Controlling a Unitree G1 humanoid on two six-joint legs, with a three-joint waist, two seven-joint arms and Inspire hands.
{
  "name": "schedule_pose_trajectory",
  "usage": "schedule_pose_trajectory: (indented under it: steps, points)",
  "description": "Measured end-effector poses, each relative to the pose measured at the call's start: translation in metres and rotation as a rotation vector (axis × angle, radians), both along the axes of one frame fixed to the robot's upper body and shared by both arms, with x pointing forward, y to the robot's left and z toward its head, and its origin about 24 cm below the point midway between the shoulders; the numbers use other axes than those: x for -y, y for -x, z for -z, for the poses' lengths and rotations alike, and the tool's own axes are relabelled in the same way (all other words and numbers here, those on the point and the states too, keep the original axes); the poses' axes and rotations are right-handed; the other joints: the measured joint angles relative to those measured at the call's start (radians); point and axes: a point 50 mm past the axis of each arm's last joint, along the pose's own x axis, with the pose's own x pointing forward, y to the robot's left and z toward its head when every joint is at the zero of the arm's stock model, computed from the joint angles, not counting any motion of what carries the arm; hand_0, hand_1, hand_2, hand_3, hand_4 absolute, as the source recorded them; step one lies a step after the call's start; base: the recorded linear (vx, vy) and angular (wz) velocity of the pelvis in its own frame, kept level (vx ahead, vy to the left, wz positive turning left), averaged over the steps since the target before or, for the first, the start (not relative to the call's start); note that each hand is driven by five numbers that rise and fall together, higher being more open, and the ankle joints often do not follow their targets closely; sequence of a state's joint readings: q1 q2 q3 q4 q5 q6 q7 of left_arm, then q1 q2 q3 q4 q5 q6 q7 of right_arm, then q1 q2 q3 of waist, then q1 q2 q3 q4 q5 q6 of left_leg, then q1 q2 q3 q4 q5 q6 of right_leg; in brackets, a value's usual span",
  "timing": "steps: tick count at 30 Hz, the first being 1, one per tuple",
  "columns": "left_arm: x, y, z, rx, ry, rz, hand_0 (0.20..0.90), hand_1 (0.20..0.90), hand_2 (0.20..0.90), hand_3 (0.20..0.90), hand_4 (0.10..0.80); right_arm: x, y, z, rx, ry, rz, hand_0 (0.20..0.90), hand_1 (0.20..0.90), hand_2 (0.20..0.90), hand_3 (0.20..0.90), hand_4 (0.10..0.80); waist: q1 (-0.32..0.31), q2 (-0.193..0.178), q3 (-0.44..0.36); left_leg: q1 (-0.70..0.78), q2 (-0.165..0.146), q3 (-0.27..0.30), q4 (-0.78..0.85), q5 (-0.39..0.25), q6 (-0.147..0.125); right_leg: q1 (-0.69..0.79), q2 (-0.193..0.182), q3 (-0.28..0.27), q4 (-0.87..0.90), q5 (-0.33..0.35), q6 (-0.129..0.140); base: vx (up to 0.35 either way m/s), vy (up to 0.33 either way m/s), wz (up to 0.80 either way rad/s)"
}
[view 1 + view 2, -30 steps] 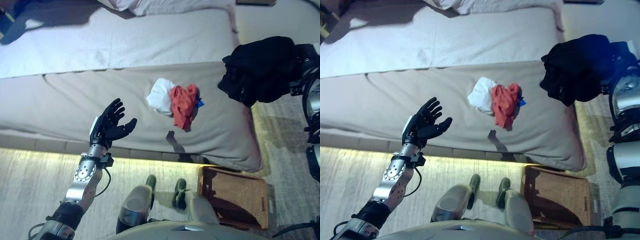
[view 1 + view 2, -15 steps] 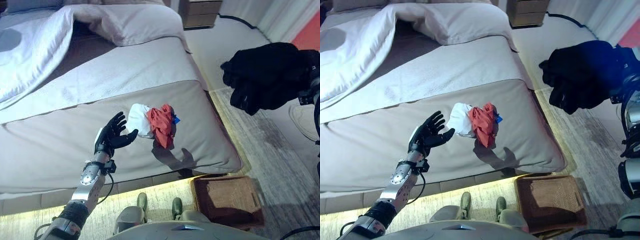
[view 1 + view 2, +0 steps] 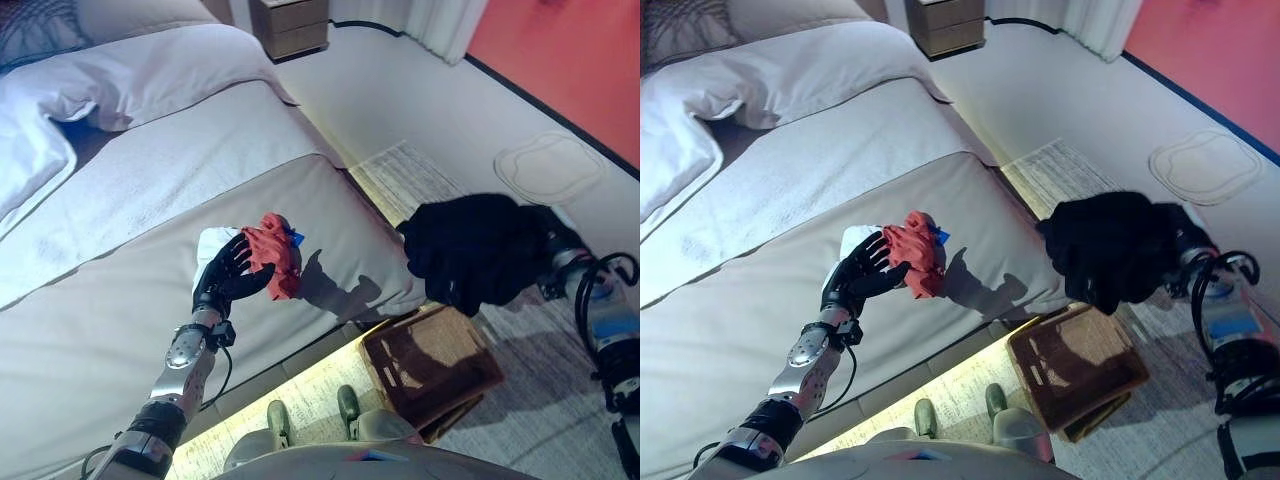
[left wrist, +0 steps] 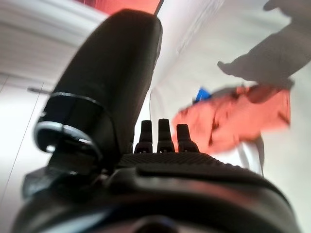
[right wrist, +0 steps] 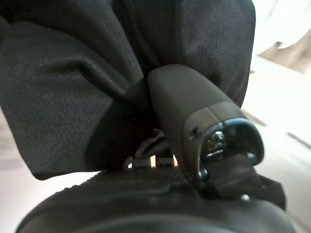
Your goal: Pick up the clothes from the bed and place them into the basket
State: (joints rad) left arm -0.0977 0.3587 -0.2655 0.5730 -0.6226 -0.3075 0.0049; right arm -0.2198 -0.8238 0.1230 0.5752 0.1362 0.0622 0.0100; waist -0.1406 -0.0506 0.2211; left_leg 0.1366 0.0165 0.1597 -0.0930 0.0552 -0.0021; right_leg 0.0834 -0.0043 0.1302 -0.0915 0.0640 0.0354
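A red cloth (image 3: 275, 252) and a white cloth (image 3: 212, 240) lie together on the beige bed (image 3: 90, 340) near its foot corner. My left hand (image 3: 228, 280) is open, fingers spread, just before the two cloths; its wrist view shows the red cloth (image 4: 243, 114) past the straight fingers. My right hand (image 5: 184, 97) is shut on a black garment (image 3: 475, 250), its thumb pressed into the cloth. The garment hangs in a bunch over the floor, just beyond and above the brown wicker basket (image 3: 430, 365), which stands on the floor at the bed's corner.
White pillows (image 3: 130, 85) and a duvet lie at the head of the bed. A wooden nightstand (image 3: 295, 25) stands beyond it. A grey rug (image 3: 520, 380) lies under the basket, and a pale mat (image 3: 550, 165) lies on the floor to the right.
The camera has swung round. My left hand has come closer to the red and white cloths. The black garment now hangs lower, closer to the basket.
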Motion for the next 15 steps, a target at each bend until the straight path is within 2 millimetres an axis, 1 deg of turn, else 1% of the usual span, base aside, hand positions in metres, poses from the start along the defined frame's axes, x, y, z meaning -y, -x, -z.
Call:
schedule_pose_trajectory:
  steps: [2, 5, 6, 9, 11, 15]
  points:
    - [0.004, 0.0, 0.001, -0.001, -0.016, 0.032, 0.9, 0.9, 0.9, 0.9, 0.8, -0.003, 0.018, 0.025, -0.063, -0.044, 0.025, 0.3, 0.3, 0.3, 0.2, 0.1, -0.018, 0.002, -0.001, -0.002, 0.005, 0.01, 0.0, 0.0, 0.0, -0.007, 0.006, 0.007, 0.0, 0.0, 0.0, -0.013, -0.045, -0.15]
    - [0.005, 0.0, 0.001, -0.002, -0.022, 0.053, 0.9, 0.9, 0.9, 0.9, 0.8, -0.011, 0.032, 0.047, -0.121, -0.079, 0.032, 0.3, 0.3, 0.3, 0.2, 0.1, -0.03, 0.007, -0.004, -0.001, 0.012, 0.026, 0.0, 0.0, 0.0, -0.011, 0.013, 0.023, 0.0, 0.003, -0.004, -0.016, -0.045, -0.16]
    - [0.006, 0.001, 0.002, -0.004, -0.022, 0.059, 0.9, 0.9, 0.9, 0.9, 0.8, -0.013, 0.035, 0.052, -0.136, -0.087, 0.034, 0.3, 0.3, 0.3, 0.2, 0.1, -0.032, 0.011, -0.006, -0.002, 0.014, 0.031, 0.0, 0.0, -0.001, -0.014, 0.015, 0.027, 0.0, 0.007, 0.0, -0.029, -0.05, -0.17]
    - [0.009, 0.001, 0.003, -0.017, -0.028, 0.073, 0.9, 0.9, 0.9, 0.9, 0.8, -0.014, 0.04, 0.062, -0.156, -0.103, 0.062, 0.3, 0.3, 0.3, 0.2, 0.1, -0.035, 0.02, -0.011, -0.002, 0.017, 0.032, 0.0, 0.0, -0.001, -0.015, 0.017, 0.027, 0.0, 0.007, -0.001, -0.031, -0.06, -0.02]
    - [0.011, 0.001, 0.004, -0.018, -0.029, 0.082, 0.9, 0.9, 0.9, 0.9, 0.8, -0.012, 0.042, 0.065, -0.163, -0.103, 0.086, 0.3, 0.3, 0.3, 0.2, 0.1, -0.028, 0.033, -0.019, -0.01, 0.017, 0.031, 0.0, 0.0, -0.001, -0.024, 0.017, 0.026, 0.0, 0.007, -0.001, -0.033, -0.063, 0.03]
    - [0.012, 0.002, 0.005, -0.024, -0.031, 0.084, 0.9, 0.9, 0.9, 0.9, 0.8, -0.014, 0.041, 0.074, -0.182, -0.105, 0.119, 0.3, 0.3, 0.3, 0.2, 0.1, -0.02, 0.054, -0.029, -0.017, 0.016, 0.027, -0.001, 0.0, -0.001, -0.028, 0.016, 0.022, 0.0, 0.006, 0.001, 0.001, -0.065, 0.04]
